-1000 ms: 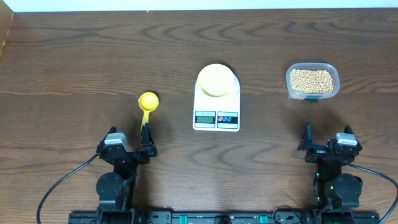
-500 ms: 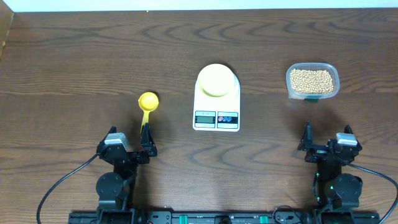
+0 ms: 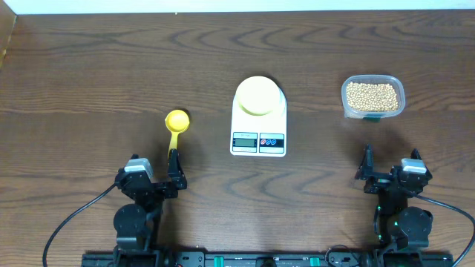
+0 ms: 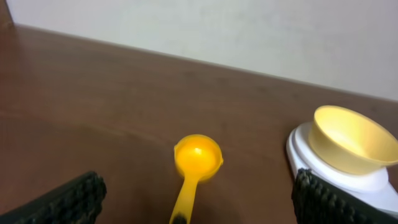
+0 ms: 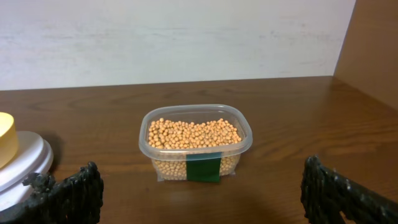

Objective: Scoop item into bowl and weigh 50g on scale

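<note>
Dark wood-grain surface [image 3: 89,74], low sheen. Glossy yellow plastic scoop [image 4: 197,155]. Smooth white plastic scale [image 3: 258,124]; smooth pale bowl [image 4: 351,138]. Clear plastic tub [image 5: 242,146], matt green label [image 5: 203,169]. Matt tan beans [image 5: 193,132]. Black fingers [image 5: 74,190], rough knurled texture.

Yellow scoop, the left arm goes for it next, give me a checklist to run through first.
1. Left claw open: ok.
2. Yellow scoop lies free on the table, ahead of that claw: ok.
3. Bowl sits on the scale, empty: ok.
4. Its display reads zero: cannot tell, too small.
5. Beans in the clear tub: ok.
6. Right claw open, holding nothing: ok.
</note>
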`<act>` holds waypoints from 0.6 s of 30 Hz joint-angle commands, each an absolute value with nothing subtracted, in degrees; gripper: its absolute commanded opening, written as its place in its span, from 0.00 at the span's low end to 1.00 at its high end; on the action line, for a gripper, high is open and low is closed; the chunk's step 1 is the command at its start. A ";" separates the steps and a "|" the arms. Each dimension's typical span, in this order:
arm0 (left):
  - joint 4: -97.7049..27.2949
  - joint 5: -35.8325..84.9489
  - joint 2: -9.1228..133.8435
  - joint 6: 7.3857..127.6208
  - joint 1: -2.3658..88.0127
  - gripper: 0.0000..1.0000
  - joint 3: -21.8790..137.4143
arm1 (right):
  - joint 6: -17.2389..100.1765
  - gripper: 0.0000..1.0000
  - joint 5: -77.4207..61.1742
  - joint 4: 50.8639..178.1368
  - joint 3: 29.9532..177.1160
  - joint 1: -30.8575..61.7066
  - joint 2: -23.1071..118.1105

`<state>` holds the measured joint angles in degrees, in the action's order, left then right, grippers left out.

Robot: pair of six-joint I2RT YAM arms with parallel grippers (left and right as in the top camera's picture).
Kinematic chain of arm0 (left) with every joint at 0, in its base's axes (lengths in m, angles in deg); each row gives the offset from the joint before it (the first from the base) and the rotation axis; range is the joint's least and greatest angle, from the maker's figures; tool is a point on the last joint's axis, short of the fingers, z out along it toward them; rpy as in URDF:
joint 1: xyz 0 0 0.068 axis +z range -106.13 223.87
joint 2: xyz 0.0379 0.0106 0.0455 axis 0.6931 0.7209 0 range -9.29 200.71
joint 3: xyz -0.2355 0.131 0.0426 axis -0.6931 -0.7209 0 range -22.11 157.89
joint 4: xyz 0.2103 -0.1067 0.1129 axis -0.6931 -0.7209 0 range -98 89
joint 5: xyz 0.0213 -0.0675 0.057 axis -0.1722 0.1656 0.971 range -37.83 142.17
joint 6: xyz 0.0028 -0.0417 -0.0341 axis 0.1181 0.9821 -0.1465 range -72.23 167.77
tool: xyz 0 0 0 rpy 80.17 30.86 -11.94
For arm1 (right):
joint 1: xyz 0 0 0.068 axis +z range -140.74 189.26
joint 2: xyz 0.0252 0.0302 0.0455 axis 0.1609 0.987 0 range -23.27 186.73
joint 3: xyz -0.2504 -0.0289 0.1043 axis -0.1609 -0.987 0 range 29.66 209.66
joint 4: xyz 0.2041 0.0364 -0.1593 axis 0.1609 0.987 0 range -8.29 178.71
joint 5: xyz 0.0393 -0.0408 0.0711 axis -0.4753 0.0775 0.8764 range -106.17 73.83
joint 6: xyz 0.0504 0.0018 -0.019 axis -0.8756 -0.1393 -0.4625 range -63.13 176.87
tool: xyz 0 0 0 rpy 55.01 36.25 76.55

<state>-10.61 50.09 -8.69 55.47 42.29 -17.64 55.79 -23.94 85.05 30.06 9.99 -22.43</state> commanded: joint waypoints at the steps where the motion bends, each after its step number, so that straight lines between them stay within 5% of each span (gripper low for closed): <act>1: -12.77 51.40 -7.79 55.34 42.57 0.98 -13.88 | 55.00 0.99 -24.81 85.16 29.98 10.43 -22.89; 18: -17.49 51.38 15.01 54.88 42.57 0.97 3.37 | 55.00 0.99 -24.81 85.16 29.98 10.43 -22.89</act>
